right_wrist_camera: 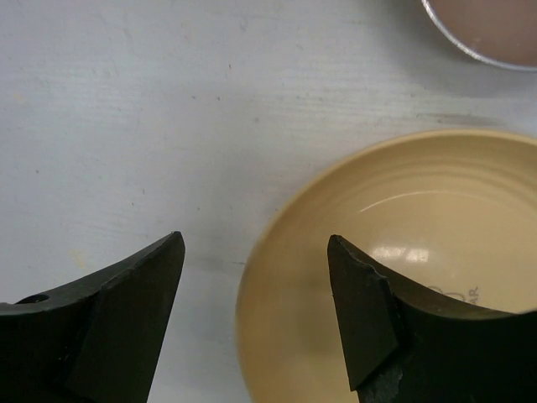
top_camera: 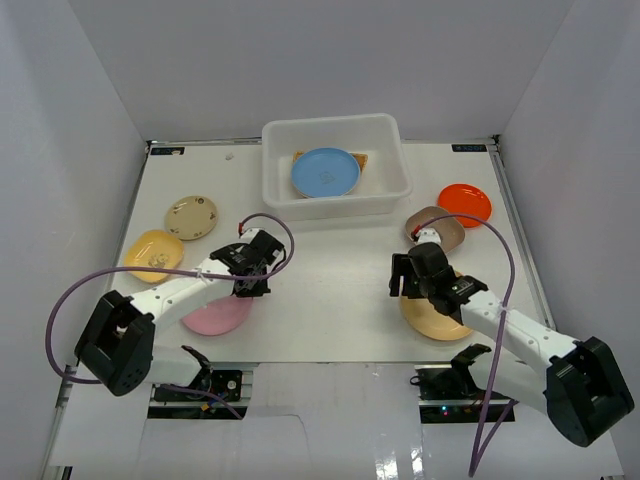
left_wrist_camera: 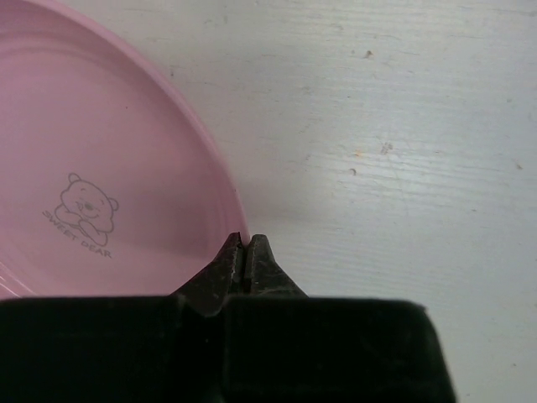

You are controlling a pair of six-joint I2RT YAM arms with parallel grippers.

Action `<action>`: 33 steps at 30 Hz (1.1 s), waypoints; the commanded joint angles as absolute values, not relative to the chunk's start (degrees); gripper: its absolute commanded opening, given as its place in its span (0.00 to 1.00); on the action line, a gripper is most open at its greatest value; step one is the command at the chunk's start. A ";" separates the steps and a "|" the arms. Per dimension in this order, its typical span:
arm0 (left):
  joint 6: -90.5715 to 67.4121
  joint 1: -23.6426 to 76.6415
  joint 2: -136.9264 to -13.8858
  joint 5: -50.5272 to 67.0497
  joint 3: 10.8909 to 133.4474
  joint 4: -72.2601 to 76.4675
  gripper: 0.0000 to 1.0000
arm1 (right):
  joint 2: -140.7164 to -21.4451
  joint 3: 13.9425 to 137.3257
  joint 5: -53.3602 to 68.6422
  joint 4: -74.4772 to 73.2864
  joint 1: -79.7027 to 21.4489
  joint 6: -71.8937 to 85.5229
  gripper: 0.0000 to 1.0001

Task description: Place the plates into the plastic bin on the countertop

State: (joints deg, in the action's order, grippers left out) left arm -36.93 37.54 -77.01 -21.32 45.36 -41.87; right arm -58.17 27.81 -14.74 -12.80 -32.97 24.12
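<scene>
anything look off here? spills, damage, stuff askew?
Nothing spilled or broken. Small dark specks mark the countertop near the pink plate. The left end effector is shut right at that plate's rim; whether it pinches the rim is unclear. The blue plate lies in the plastic bin.

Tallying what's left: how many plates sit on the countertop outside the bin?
6: cream plate, yellow plate at left; pink plate by left arm; brown plate, orange plate at right; tan plate under right arm. Arms may hide more.
</scene>
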 commanded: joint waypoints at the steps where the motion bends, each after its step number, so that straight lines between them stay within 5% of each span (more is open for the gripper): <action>1: -38.58 38.32 -73.48 -18.28 45.00 -39.02 0.00 | -59.67 27.25 -16.52 -13.62 -34.63 25.93 0.74; 6: -38.41 38.67 -70.76 -17.67 44.56 -39.37 0.00 | -65.38 27.42 -17.40 -12.92 -36.21 26.54 0.68; 12: -38.06 39.99 -65.84 -16.87 50.79 -44.11 0.00 | -71.01 28.65 -18.98 -12.39 -39.20 27.33 0.39; 16: -36.48 40.52 -63.54 -18.01 60.97 -48.07 0.00 | -70.58 29.62 -20.21 -12.92 -41.74 28.65 0.10; 24: -29.46 41.04 -76.44 -15.83 88.98 -47.73 0.00 | -62.24 29.88 -21.09 -16.08 -47.98 31.11 0.08; 33: -21.10 41.04 -116.64 -16.78 136.09 -56.32 0.00 | -57.57 29.35 -21.44 -16.35 -52.47 31.90 0.08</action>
